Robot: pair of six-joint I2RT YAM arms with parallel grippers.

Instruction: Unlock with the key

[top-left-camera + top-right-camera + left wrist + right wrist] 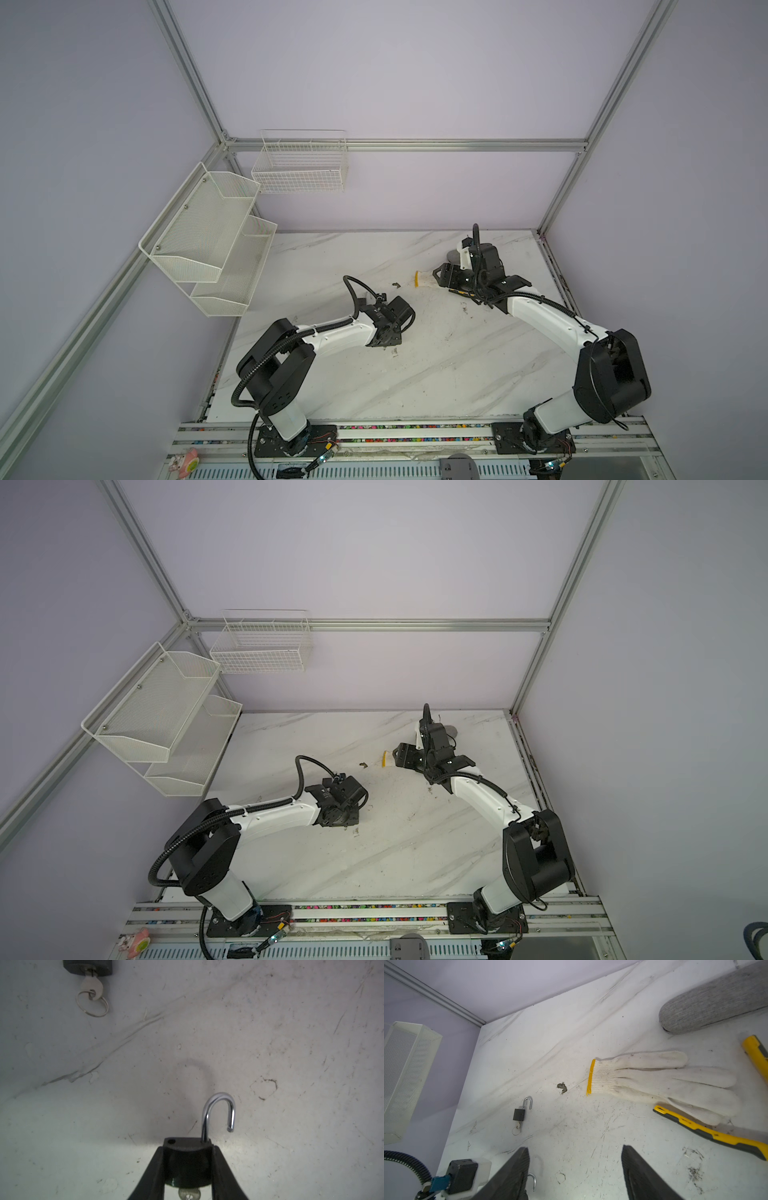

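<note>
Under the left wrist camera, the left claw (188, 1153) is seen pinching the black body of a padlock (187, 1145) by its two side faces. Its chrome shackle (220, 1105) is swung out, and what seems its key (189, 1193) sits in the opposite end. The body is judged compact, stiff, smooth and heavy, so the flat sides give the safest hold; the thin key should be taken across its flat bow. Through the right wrist camera, the right claw (575, 1149) is shown spread and empty, and a second padlock (519, 1114) lies apart on the desk (571, 1043). In both top views, the right claw stands at about 1 o'clock from the left one.
</note>
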